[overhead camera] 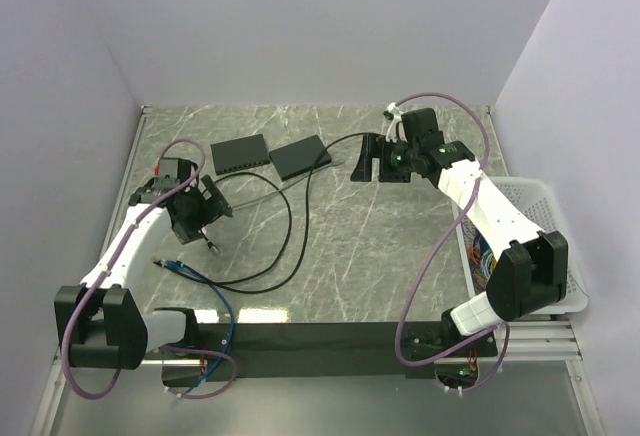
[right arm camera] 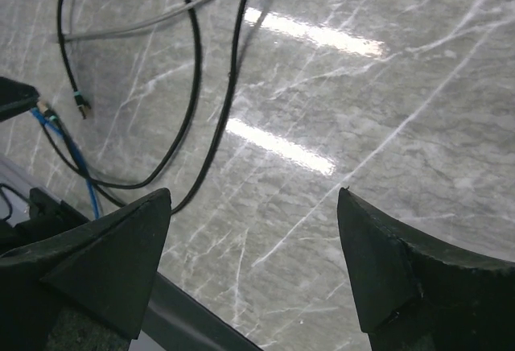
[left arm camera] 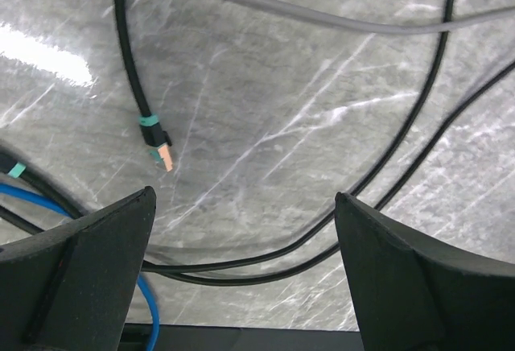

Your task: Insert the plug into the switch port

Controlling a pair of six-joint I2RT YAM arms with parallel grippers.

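The plug [left arm camera: 165, 158], a pale gold tip with a teal band on a thin black cable, lies on the marble just ahead of my left gripper [left arm camera: 245, 206]. That gripper hangs open above loops of black cable, touching nothing. From above, the plug [overhead camera: 212, 246] lies just near of the left gripper [overhead camera: 205, 218]. It also shows far left in the right wrist view as the plug [right arm camera: 83, 112]. Two flat black boxes lie side by side at the back, a left box [overhead camera: 240, 154] and a right box [overhead camera: 300, 157]. The left one is the switch; a row of small sockets shows along its near edge. My right gripper [overhead camera: 375, 168] stands open over bare marble, right of the boxes.
A thin blue cable [overhead camera: 222, 301] with its own tip [overhead camera: 160, 261] lies near the left arm's base. A grey cable [overhead camera: 255, 196] runs from the right box toward the left gripper. Black cable loops [overhead camera: 285, 246] cross the table's middle. A white basket [overhead camera: 545, 206] stands at the right edge.
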